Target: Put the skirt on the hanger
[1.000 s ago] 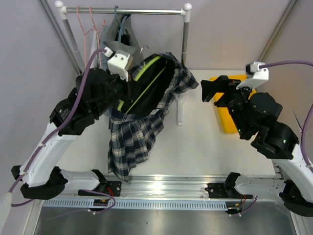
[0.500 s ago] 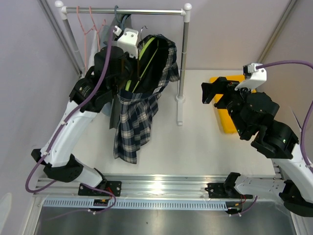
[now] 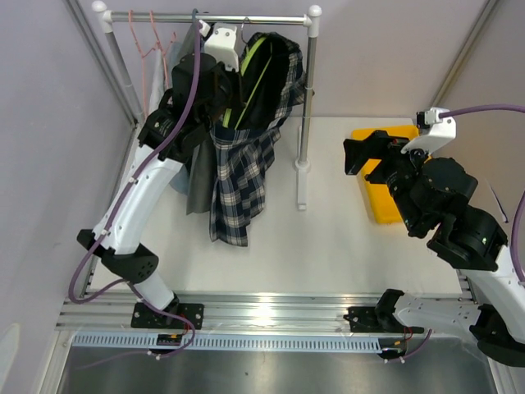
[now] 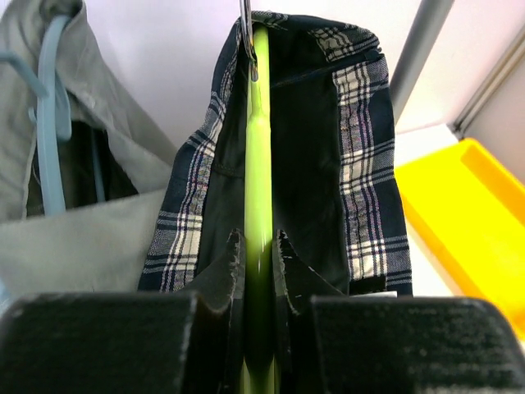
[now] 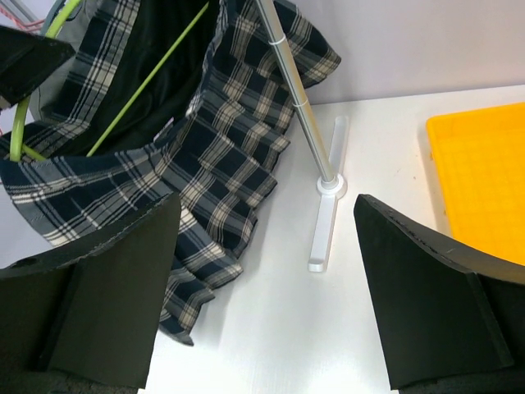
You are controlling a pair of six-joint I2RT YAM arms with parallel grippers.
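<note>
The left tool is clamped on the lower part of a lime-green hanger, one black finger on each side of the plastic. The left wrist view sees the hanger edge-on. Its metal hook is cut off by the top of that view. From above, the hook sits right at the rack rail, a little to the right of its middle. Whether it is over the rail or only beside it cannot be told.

The plaid skirt is on the hanger, with its dark lining around the green bar. Its navy-and-white pleats hang below the left arm. The arm covers much of the waistband from above, so how the skirt is fastened to the hanger is hidden.

Left of the skirt, a grey garment hangs on a pale blue hanger, mostly behind the arm in the top view. Thin pink hangers hang further left on the rail.

The right tool has its fingers spread wide and holds nothing. It is above the right side of the bench, facing the rack's upright post. A yellow tray lies under it, partly covered by the right arm.
</note>
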